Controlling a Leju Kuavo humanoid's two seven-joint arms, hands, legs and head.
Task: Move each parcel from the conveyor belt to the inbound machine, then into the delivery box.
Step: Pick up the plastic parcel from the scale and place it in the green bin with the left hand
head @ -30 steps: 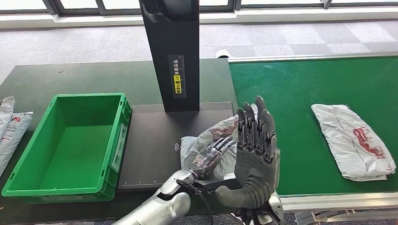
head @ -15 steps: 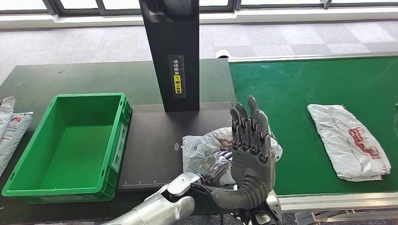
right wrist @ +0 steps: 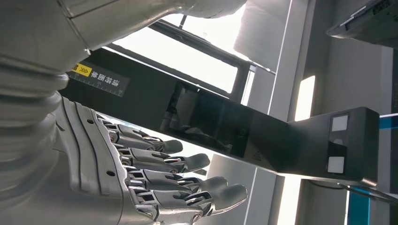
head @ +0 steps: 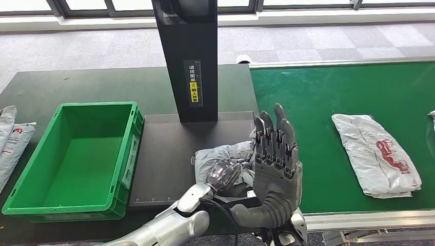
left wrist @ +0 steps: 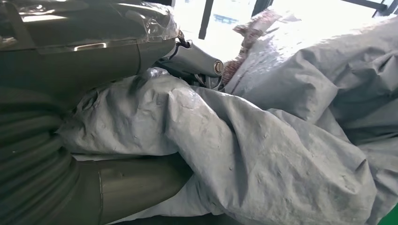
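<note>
the crumpled grey plastic parcel (head: 225, 156) is lying on the flat black inbound machine platform (head: 164, 154), near its edge by the green conveyor belt (head: 318, 102). bare platform is lying between it and the green plastic delivery box (head: 125, 148). the left hand (head: 223, 175) is gripping the parcel (left wrist: 263, 140). the right hand (head: 277, 154) is standing upright beside it, fingers (right wrist: 183, 161) straight, holding nothing. a second grey parcel (head: 377, 154) is lying on the belt.
</note>
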